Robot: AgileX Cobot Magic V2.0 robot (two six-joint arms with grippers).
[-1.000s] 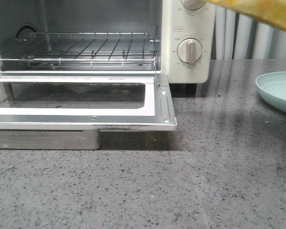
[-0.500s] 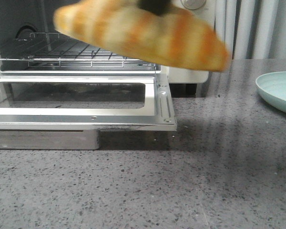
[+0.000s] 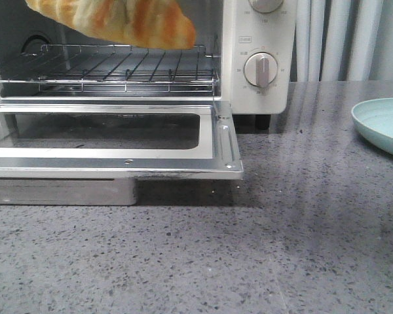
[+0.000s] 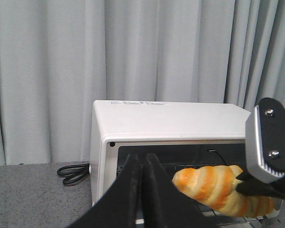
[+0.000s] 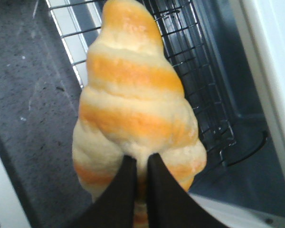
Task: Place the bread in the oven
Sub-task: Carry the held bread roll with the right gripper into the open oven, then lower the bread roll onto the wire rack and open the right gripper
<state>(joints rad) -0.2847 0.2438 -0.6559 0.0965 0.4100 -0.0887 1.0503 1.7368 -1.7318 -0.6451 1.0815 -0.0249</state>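
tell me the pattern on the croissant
Golden-orange and pale-yellow stripes on the croissant, clearest in the right wrist view.

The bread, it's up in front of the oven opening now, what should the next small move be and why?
Probably lower it onto the wire rack before letting go. The bread hangs above the rack, clamped in the right gripper, whose jaws pinch its near end. The oven door lies open and flat, and the rack below looks bare.

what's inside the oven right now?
Inside the oven a bare wire rack shows, with nothing resting on it. The bread, pinched by the right gripper, hangs above the rack at the opening. It covers the upper cavity behind it.
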